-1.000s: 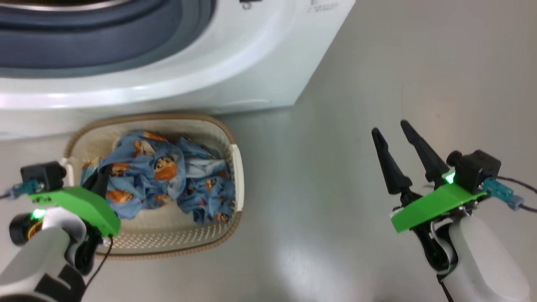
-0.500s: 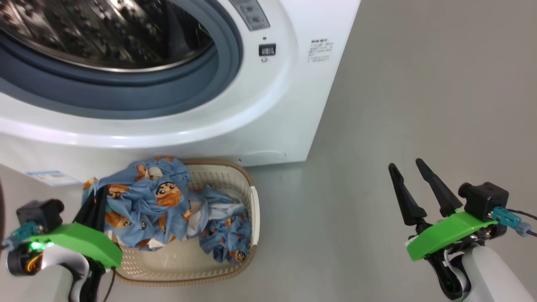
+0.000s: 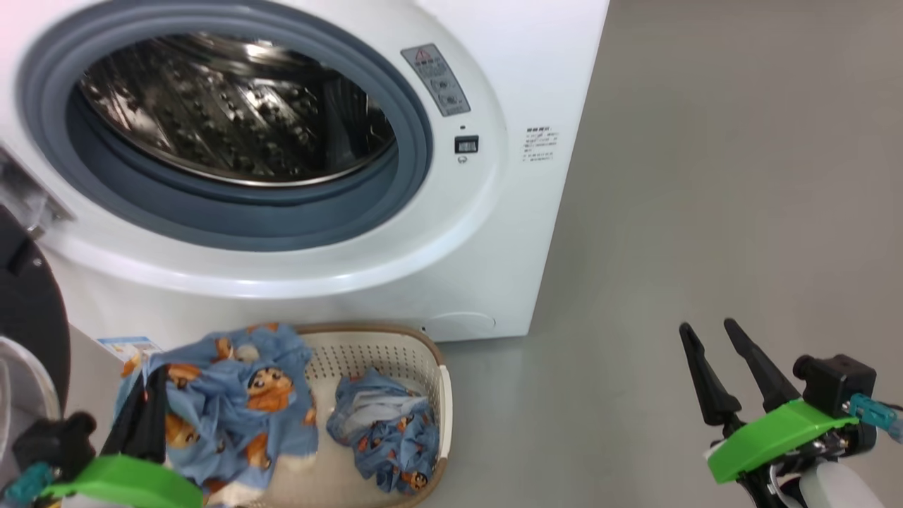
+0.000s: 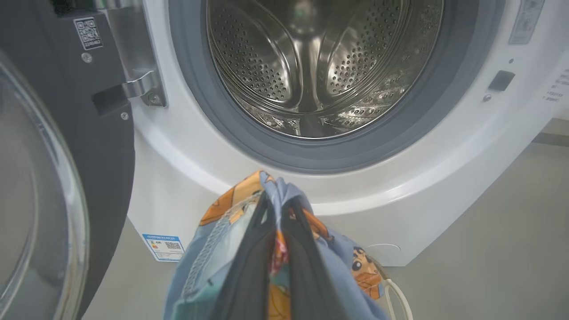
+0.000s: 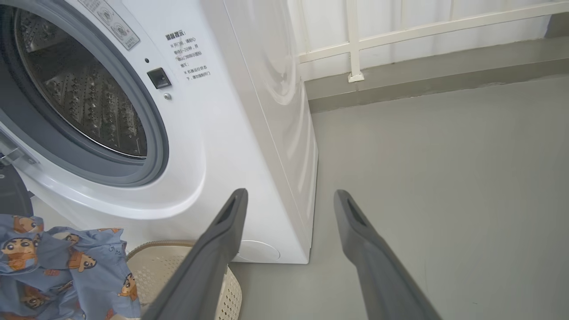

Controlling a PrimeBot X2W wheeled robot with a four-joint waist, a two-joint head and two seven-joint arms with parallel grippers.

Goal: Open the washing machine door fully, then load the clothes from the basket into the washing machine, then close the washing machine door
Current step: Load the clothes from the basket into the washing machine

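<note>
The white washing machine (image 3: 508, 233) stands with its steel drum (image 4: 320, 66) showing. The washing machine door (image 4: 66, 111) is swung out to the left, its glass bowl (image 4: 35, 200) near the left wrist camera. At the machine's foot sits the cream basket (image 3: 395, 346). My left gripper (image 4: 280, 200) is shut on a light blue printed garment (image 3: 233, 402), held up over the basket's left end, below the drum opening. A smaller clump of the clothes (image 3: 388, 430) lies in the basket. My right gripper (image 3: 707, 328) is open and holds nothing, over the floor to the right.
Grey floor (image 3: 705, 176) stretches to the right of the machine. A white railing (image 5: 355, 44) and a low wall base run behind it. A small blue label sticker (image 4: 164, 246) sits low on the machine's front, beside the door.
The head camera has tilted up, bringing the drum into view. My left gripper has raised the blue garment out of the basket, leaving a smaller clump inside. The right gripper stays open.
</note>
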